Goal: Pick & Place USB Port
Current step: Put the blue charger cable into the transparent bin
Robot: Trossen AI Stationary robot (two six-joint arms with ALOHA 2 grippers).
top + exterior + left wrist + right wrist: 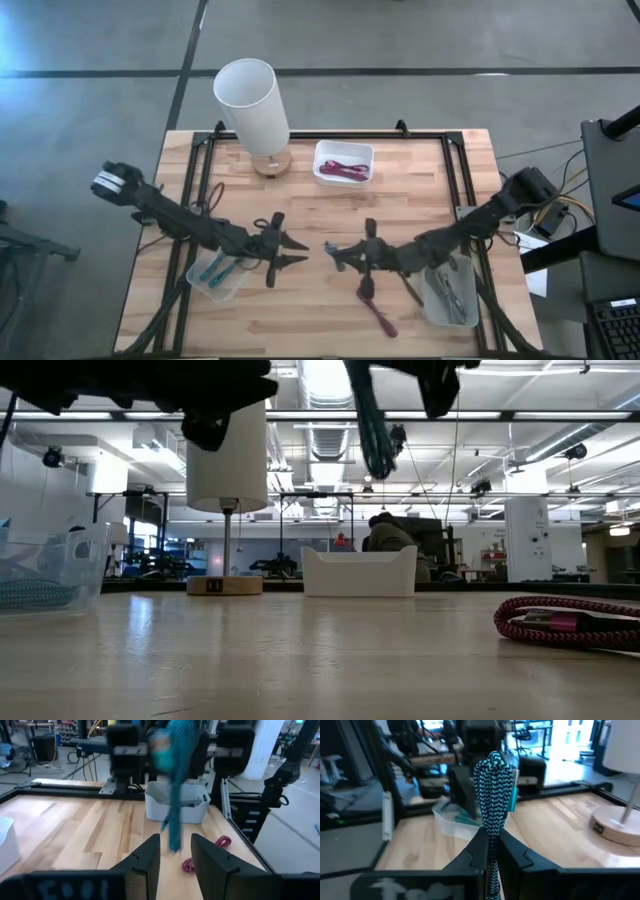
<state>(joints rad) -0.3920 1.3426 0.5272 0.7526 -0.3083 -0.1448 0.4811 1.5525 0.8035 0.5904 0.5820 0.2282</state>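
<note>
A coiled teal braided USB cable [493,780] is held above the table's middle by my right gripper [491,851], which is shut on it. In the low view the teal cable [371,430] hangs high over the wood. My left gripper [175,856] stands open and level, facing the teal cable [175,795] from the table's left, a short way off. The two grippers [296,254] [335,254] point at each other. A magenta cable [376,308] lies flat on the table near the front. My right gripper pinches the teal cable's coiled bundle [491,832] between its two fingers. The fingers come in about level from the table's right. The looped end stands above the fingers, the rest hangs below them, and the whole cable is clear of the table.
A white bin [343,162] with magenta cables sits at the back, beside a lamp [254,108]. A clear bin [213,277] with teal cables is under the left arm; a grey bin [450,292] is at the front right. Bare wood lies between.
</note>
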